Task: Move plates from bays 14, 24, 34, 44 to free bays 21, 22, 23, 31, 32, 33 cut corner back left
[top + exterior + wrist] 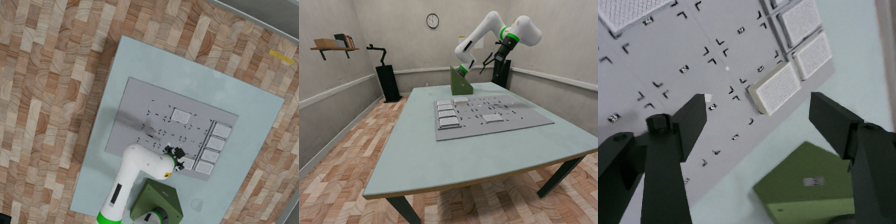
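My gripper [181,159] [488,75] [757,106] is partly open and empty, high above the deck's front. White plates stand in column 4: bay 14 [204,167] [444,102] [813,54], bay 24 [210,155] [445,107] [800,21], bay 34 [216,143] [447,113] and bay 44 [221,130] [449,121]. Bays 21, 22, 23, 31, 32 and 33 show no plate; the arm and gripper hide part of the deck's front in the top view.
The taller block [187,163] [461,101] [780,92] stands in bay 13, beside column 4. Another plate [181,116] [492,117] [633,10] lies in bay 42. A small white scrap [708,98] and a tiny white bit [727,68] lie on the deck. The green base [158,198] [461,85] stands in front.
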### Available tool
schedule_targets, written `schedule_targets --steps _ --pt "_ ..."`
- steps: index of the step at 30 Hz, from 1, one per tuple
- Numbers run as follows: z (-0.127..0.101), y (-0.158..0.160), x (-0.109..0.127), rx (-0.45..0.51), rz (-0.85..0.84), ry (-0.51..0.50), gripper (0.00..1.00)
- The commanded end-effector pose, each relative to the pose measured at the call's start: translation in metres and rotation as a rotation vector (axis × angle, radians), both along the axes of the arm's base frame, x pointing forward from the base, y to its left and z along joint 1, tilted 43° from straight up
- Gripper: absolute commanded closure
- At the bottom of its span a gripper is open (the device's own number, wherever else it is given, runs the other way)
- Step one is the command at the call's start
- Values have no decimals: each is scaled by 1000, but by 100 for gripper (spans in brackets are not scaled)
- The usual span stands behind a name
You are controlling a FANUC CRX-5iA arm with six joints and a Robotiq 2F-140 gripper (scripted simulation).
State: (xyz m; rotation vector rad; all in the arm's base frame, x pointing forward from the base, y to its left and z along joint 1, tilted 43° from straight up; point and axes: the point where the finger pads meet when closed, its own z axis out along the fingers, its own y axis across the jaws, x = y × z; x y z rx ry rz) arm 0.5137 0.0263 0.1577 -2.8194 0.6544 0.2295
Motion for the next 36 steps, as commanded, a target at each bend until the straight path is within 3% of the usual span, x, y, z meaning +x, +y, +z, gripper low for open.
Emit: schedule_targets --steps 1,21,23,36 --pt "-16 3 2 30 -64 21 30" --pt "-101 21 17 233 -527 202 30" --pt "-101 21 17 233 -527 202 30" --pt "-157 26 36 383 -901 361 30"
